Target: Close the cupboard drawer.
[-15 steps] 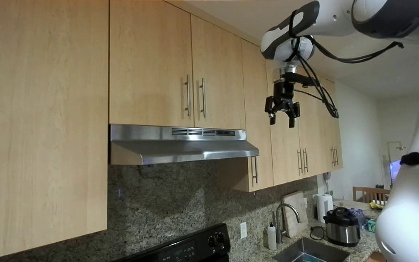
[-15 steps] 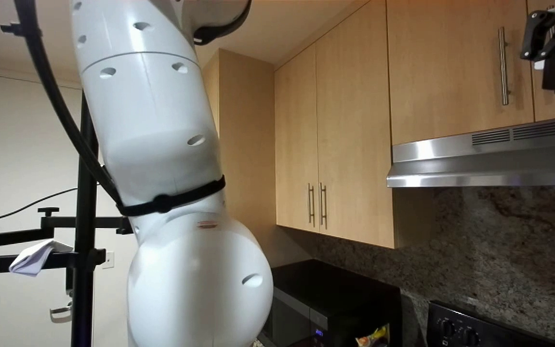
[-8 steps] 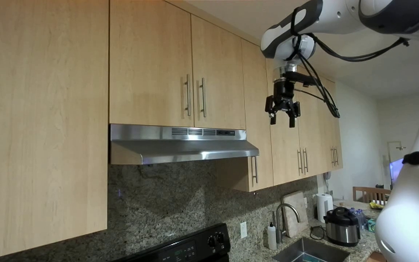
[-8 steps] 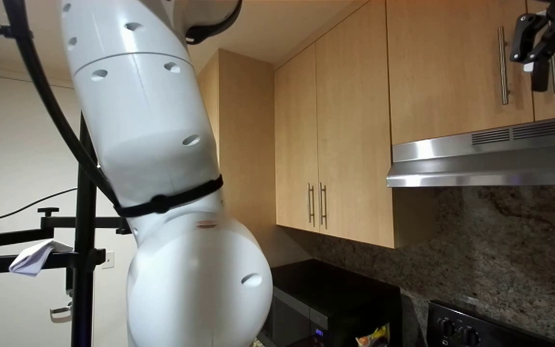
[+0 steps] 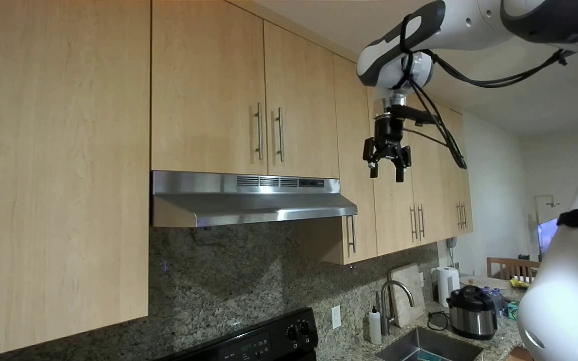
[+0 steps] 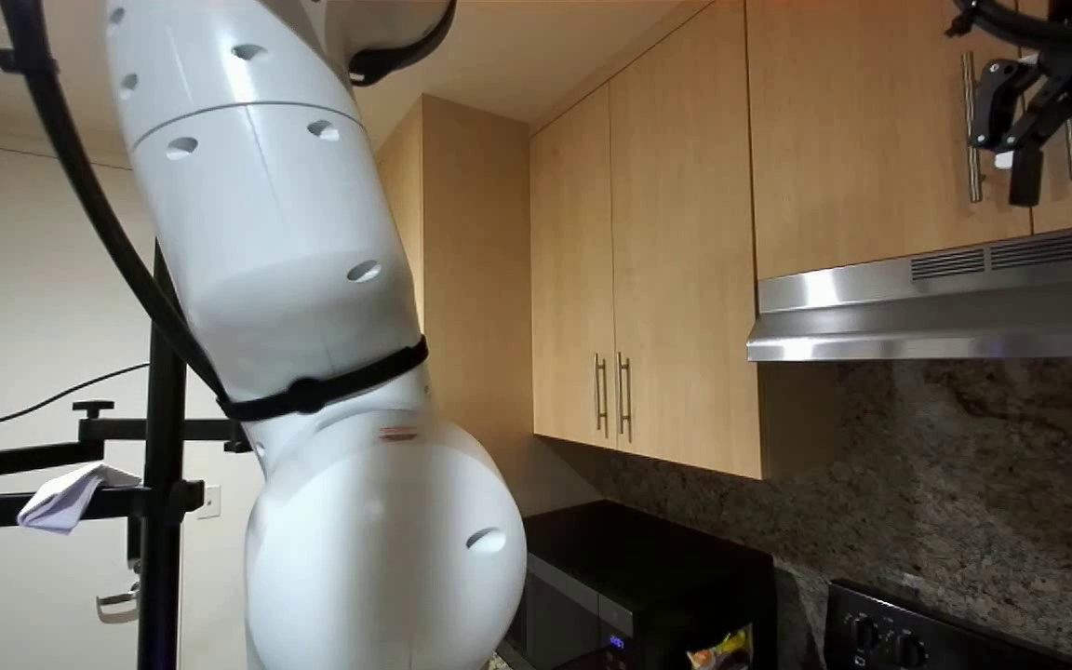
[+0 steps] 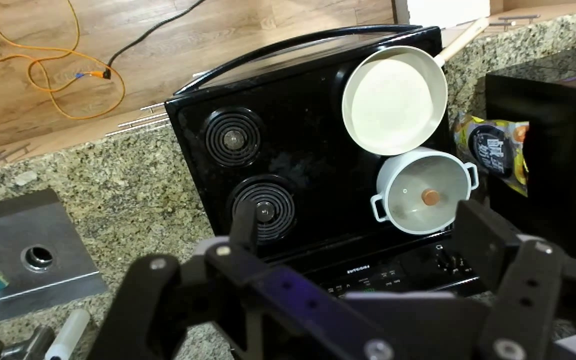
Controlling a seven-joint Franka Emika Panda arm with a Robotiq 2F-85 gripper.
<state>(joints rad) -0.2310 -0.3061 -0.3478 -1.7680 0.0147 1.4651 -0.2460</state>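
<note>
Two short light-maple doors with slim vertical bar handles sit above the range hood: a left door (image 5: 206,90) and a right door (image 5: 301,100). Both look flush with the cabinet front; which of them is the cupboard drawer I cannot tell. Part of this pair, a door (image 6: 871,121), shows in an exterior view. My gripper (image 5: 387,174) hangs pointing down, apart from the cabinets and to the right of the pair in that view. Its fingers are spread with nothing between them. The wrist view has the gripper (image 7: 358,225) facing down over the stove; no cabinet door front is visible between the fingers.
The steel range hood (image 5: 249,200) juts out under the short doors. Longer maple doors (image 6: 680,279) flank it. Below are the black stove (image 7: 313,165), a cream pan (image 7: 393,105), a lidded pot (image 7: 408,200), a black microwave (image 6: 666,558) and the sink (image 7: 13,240).
My gripper has moved slightly lower; it has shifted left in one exterior view, most clearly across the handles. The upper arm leans further left in an exterior view. The doors look unchanged.
</note>
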